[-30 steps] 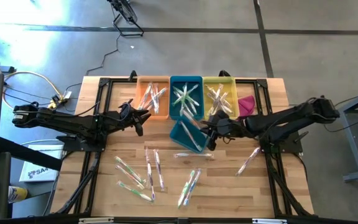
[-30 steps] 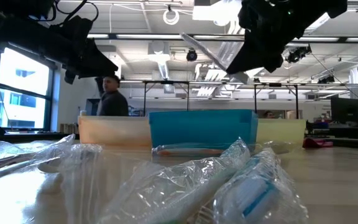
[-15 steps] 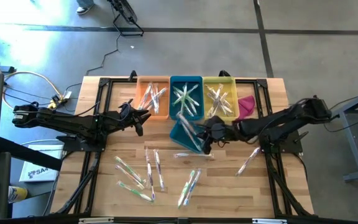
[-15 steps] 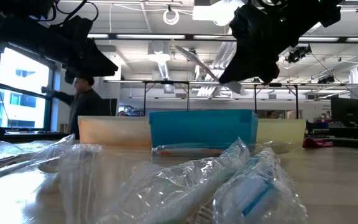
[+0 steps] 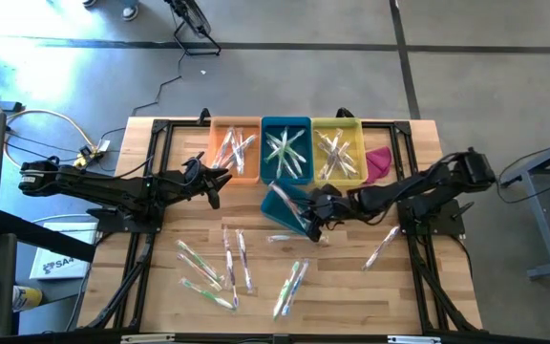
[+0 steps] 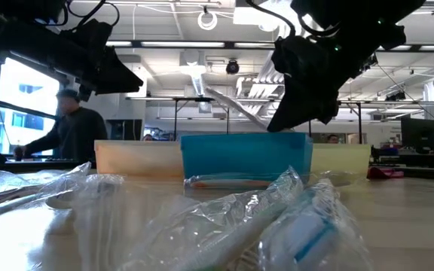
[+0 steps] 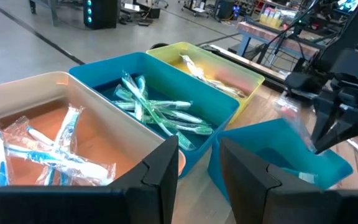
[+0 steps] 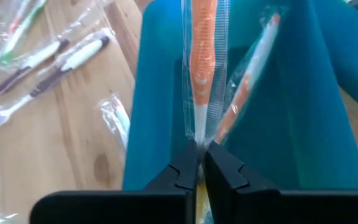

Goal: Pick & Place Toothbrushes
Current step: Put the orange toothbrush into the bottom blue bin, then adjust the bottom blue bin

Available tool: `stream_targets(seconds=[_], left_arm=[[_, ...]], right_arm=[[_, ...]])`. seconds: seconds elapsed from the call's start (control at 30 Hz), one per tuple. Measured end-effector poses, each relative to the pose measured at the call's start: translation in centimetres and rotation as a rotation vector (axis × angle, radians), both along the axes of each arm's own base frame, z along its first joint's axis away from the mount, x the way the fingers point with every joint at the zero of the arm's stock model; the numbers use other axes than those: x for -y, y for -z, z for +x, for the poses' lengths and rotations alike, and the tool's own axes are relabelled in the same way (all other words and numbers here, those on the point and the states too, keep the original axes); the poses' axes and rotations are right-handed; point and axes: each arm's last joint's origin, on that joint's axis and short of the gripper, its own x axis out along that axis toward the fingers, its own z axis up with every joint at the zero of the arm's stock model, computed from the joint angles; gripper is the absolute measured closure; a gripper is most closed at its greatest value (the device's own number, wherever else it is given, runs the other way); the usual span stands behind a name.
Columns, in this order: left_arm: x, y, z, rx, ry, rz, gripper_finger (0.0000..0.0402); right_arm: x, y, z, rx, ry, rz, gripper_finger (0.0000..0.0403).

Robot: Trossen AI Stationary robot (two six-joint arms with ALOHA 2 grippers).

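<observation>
Progress: three back bins (image 5: 285, 122) part-filled, about ten toothbrushes (image 5: 227, 260) loose on table (still unsorted) | right gripper (image 8: 201, 163) pinching an orange toothbrush (image 8: 202, 62) over teal bin (image 5: 280, 208) | left gripper (image 7: 197, 163) half-open, empty.

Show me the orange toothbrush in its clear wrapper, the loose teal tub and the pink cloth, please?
Orange-handled toothbrush in clear wrapper (image 8: 202, 59): right wrist view, mid-handle, held by the right pincer (image 8: 201, 163).
Loose teal plastic tub (image 5: 277, 204): high view, left wall.
Pink cloth (image 5: 378, 161): high view, its middle.
</observation>
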Motion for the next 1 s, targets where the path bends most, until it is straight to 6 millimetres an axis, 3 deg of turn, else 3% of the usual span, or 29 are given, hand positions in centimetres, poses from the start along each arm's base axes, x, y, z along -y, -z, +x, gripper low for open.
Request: stream_targets(seconds=[0.43,0.57,0.7,0.9,1.0], left_arm=[[0.0,0.0,0.0,0.0,0.0,0.0,0.0289],[0.0,0.0,0.0,0.0,0.0,0.0,0.0289],[0.0,0.0,0.0,0.0,0.0,0.0,0.0289],[0.0,0.0,0.0,0.0,0.0,0.0,0.0289],[0.0,0.0,0.0,0.0,0.0,0.0,0.0289]], right_arm=[[0.2,0.0,-0.1,-0.017,-0.005,-0.071,0.0272],[0.1,-0.7,-0.3,0.011,-0.031,-0.041,0.0259],[-0.2,-1.9,-0.5,0.057,-0.097,0.024,0.0286],[-1.4,-2.2,-0.8,0.061,-0.18,0.066,0.0385],[-2.3,-2.1,-1.0,0.059,-0.204,0.077,0.0398]])
